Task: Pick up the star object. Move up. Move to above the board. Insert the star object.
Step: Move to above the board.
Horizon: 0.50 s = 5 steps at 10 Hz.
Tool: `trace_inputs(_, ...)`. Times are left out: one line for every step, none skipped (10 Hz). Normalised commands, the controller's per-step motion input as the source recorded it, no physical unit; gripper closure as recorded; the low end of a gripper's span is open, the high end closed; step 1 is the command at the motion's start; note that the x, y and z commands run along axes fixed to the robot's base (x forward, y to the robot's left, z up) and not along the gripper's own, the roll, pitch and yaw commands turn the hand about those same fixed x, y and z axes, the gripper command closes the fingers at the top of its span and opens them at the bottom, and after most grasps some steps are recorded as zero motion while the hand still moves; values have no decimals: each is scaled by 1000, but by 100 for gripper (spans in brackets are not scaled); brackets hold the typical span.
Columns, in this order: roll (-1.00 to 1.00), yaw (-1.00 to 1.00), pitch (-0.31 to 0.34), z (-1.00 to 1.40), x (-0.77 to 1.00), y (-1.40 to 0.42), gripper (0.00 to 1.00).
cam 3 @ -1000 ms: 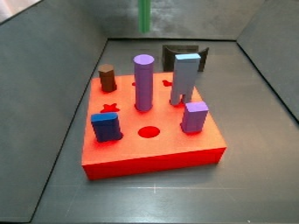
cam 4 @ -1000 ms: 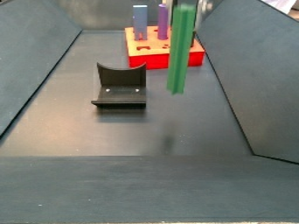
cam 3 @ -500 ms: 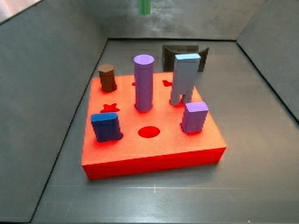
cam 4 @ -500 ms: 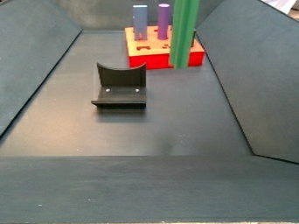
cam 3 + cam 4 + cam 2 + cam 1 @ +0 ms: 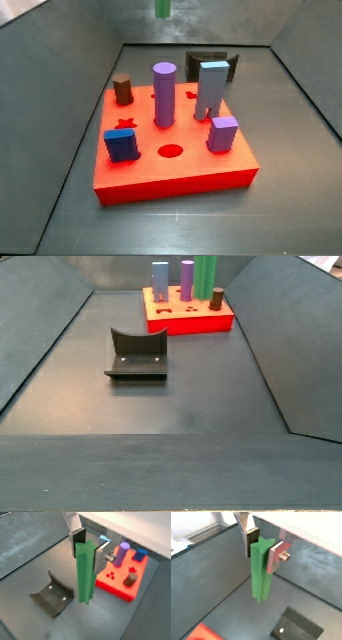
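The star object is a tall green rod with ridged star-section sides. It hangs upright between the silver fingers of my gripper, which is shut on its top end; both wrist views show this. In a side view only its lower end shows at the top edge, high above the floor behind the board. In a side view the rod hangs in line with the board. The gripper is out of frame in both side views. The red board lies off to one side below the rod.
On the board stand a purple cylinder, a light-blue post, a brown peg, a blue block and a lilac block. It has a round hole. The dark fixture stands on the floor. Sloped grey walls enclose the floor.
The gripper has carried the green rod upward and away from the fixture toward the board; its lower end now sits much higher in both side views.
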Motion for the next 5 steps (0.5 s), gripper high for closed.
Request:
trace_inputs(4, 306, 82, 166, 50, -1000, 100)
trace_inputs(27, 112, 49, 169, 50, -1000, 100)
trace_inputs(25, 70, 45, 172, 51, -1000, 100)
trace_inputs(3, 37, 42, 176, 54, -1000, 100)
trace_inputs(7, 22, 55, 180, 59, -1000, 100)
